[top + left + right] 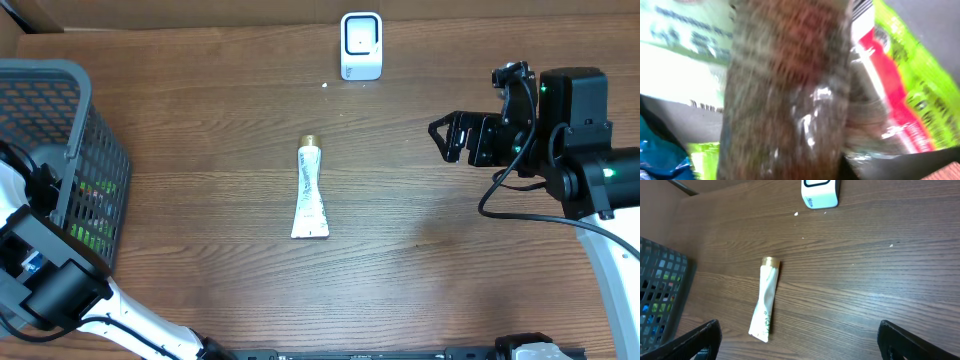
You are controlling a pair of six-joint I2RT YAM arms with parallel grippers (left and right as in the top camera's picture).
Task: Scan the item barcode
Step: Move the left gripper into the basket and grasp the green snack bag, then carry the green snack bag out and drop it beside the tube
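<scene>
The left arm [45, 280] reaches into the grey mesh basket [60, 75], and the left gripper's fingers are out of sight. The gripper is closed. Right in front of its camera a brown packet [785, 90] in shiny clear wrap fills the blurred view, but whether it is gripped cannot be told. Green and red packets [920, 90] crowd around the brown one.

A white tube [310, 190] with a gold cap lies flat on the wooden table [200, 130], well to the left of the right gripper [440, 140]. Its cap points toward the far edge. The white scanner [361, 45] stands beyond the tube, near that edge. The right gripper hangs over the table with its fingers spread wide and nothing between them. Bare wood lies between it and the tube.
</scene>
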